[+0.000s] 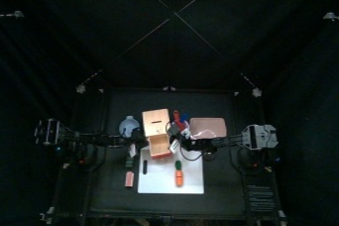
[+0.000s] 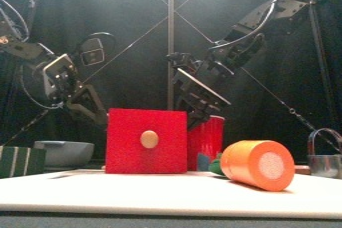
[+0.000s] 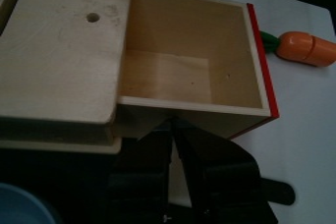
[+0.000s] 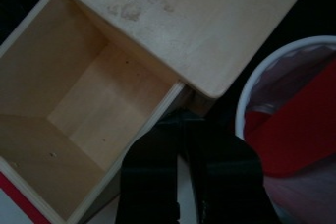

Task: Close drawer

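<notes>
Drawer (image 3: 191, 61) pulled out of its wooden box (image 3: 59, 56), red front toward the table's front edge.
We see both grippers' jaws narrow, holding nothing: left gripper (image 3: 184, 164), right gripper (image 4: 184, 169).

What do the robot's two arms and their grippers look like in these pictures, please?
Both arms are black, jointed metal links with thin black cables looped along them. The left gripper and right gripper each end in two flat, matte black jaws. In the front view, pale rectangular plates sit on both wrists. No other markings are readable.

No readable text, label or number shows anywhere.
</notes>
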You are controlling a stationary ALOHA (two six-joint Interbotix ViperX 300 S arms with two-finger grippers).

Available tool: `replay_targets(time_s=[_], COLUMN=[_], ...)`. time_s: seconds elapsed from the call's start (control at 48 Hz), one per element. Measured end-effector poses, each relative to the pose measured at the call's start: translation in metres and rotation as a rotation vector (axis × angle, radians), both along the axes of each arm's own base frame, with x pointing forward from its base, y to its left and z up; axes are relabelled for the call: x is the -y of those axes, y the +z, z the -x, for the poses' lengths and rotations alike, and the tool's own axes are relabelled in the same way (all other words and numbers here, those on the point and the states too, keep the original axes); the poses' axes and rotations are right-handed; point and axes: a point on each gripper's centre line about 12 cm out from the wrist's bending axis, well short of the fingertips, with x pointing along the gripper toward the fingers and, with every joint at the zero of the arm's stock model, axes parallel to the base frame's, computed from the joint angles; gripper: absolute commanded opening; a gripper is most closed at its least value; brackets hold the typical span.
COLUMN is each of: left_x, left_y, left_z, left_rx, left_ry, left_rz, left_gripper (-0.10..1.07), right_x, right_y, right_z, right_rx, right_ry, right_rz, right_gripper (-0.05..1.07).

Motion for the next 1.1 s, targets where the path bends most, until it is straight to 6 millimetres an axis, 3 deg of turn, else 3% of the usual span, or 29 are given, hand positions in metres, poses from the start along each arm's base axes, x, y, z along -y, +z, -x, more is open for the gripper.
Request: replay_targets(time_s=[0.25, 0.604, 0.812, 1.104], left_x=[0.0, 0.0, 0.002, 0.002], left_y=[0.004, 0.003, 0.011, 0.046], left_z=[0.003, 0.006, 0.016, 0.031], left_rx=[0.009, 0.002, -0.008, 0.072], left_ry=[0.001, 0.007, 0.007, -0.006], left_rz=[-0.002, 0.006, 0.01, -0.031], left_gripper=[0.52, 0.52, 0.52, 0.52], right_x=[-0.002, 0.0, -0.023, -0.065], right_y=[-0.007, -0.001, 0.006, 0.023], right_z=[0.011, 0.034, 0.036, 0.038], right_rx=[-0.035, -0.052, -0.028, 0.012], right_ry=[-0.022, -0.065, -0.031, 0.078], right_rz=[-0.003, -0.002, -0.041, -0.051], right_gripper=[0.24, 0.24, 0.24, 0.24])
